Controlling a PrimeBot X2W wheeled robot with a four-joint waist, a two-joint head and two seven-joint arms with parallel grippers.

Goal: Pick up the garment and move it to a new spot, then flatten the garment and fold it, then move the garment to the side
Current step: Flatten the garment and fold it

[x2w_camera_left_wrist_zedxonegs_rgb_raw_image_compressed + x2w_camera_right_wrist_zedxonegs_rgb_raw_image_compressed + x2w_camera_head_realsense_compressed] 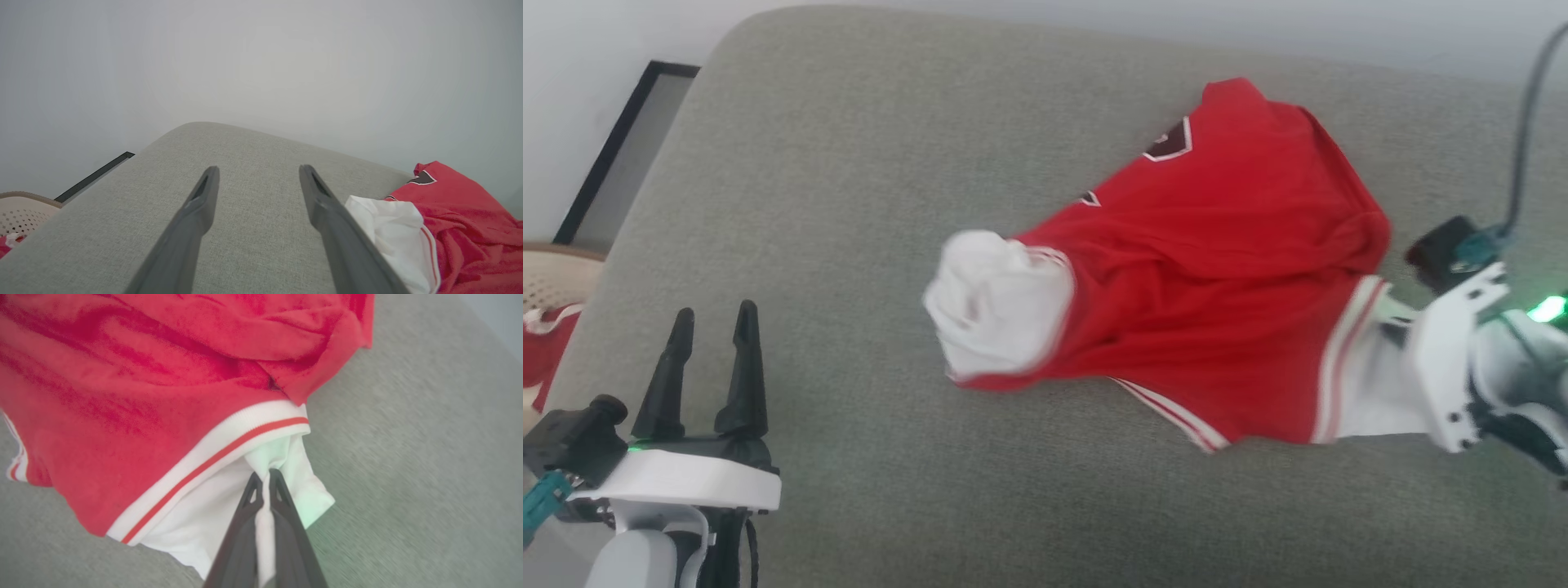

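The garment [1217,269], a red T-shirt with white sleeves and striped trim, lies crumpled across the right half of a grey cushioned surface [866,204]. One white sleeve [996,302] is bunched at its left end. My right gripper [265,478] is shut on the other white sleeve [229,514], pinching the cloth between its fingers; in the head view its wrist [1462,359] sits at the shirt's right end. My left gripper [712,314] stands open at the lower left, well apart from the shirt. In the left wrist view its fingers [202,200] frame bare cushion, with the garment [457,228] to the right.
A pale perforated basket [547,286] holding red and white cloth sits off the cushion's left edge. A dark-framed panel [613,155] leans against the wall behind it. A cable [1523,122] runs up from my right wrist. Bare cushion spreads between my left gripper and the shirt.
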